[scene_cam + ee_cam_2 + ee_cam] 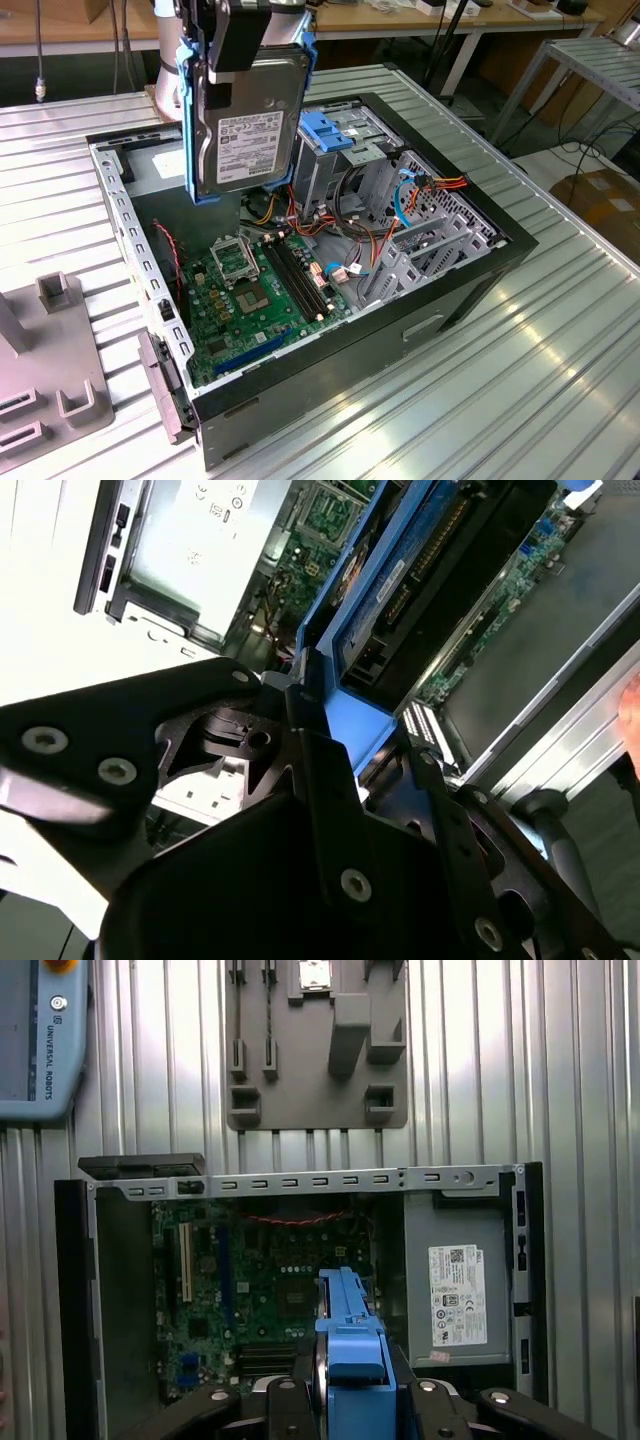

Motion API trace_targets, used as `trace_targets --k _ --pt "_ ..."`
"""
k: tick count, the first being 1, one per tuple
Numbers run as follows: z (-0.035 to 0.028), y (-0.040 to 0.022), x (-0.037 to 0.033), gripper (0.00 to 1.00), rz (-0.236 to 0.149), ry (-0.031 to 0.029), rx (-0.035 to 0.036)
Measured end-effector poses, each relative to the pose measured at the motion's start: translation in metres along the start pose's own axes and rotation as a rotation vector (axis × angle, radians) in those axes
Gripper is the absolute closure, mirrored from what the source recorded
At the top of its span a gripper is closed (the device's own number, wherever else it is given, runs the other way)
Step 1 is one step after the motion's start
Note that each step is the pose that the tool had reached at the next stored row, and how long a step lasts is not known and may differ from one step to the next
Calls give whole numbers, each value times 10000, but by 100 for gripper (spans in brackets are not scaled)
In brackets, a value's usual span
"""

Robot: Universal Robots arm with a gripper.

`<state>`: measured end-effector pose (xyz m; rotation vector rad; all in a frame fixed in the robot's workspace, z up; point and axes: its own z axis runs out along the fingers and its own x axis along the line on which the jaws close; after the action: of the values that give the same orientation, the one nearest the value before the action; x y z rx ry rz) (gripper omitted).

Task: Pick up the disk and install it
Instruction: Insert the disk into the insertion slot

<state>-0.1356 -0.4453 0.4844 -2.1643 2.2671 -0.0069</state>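
- Computer case (400, 340) lies open on its side on the slatted metal table (520, 390), interior facing up.
- Gripper (240, 50) hangs over the open case, above the end that holds the power supply (455, 1295).
- Claw is clamped on the disk (245, 120); the black fingers (310, 750) pinch the blue bracket (350, 715) at the disk's upper end.
- Disk hangs upright, clear above the case and touching nothing in it. In the exterior view its white label faces the camera, with the blue bracket running down both long edges.
- In the first wrist view the disk (350, 1335) shows edge-on, over the green motherboard (270, 1290) on the case floor.
- In the second wrist view the disk's dark underside (440, 560) shows, with the motherboard beyond it.
- Metal drive cage (345, 170) stands inside the case just beside the hanging disk, a blue handle (325, 130) on top of it.
- Red and orange cables (440, 185) are bundled inside the case past the cage.
- Grey fixture plate (50, 360) rests on the table outside the case, near the long wall with the row of slots.
- Teach pendant (40, 1040) lies outside the case, past the same wall.
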Motion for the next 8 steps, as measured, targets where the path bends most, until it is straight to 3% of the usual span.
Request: trace_targets --k 5,8 --pt "6 -170 12 63 2 1 -6" --pt "10 -314 6 63 2 0 -7"
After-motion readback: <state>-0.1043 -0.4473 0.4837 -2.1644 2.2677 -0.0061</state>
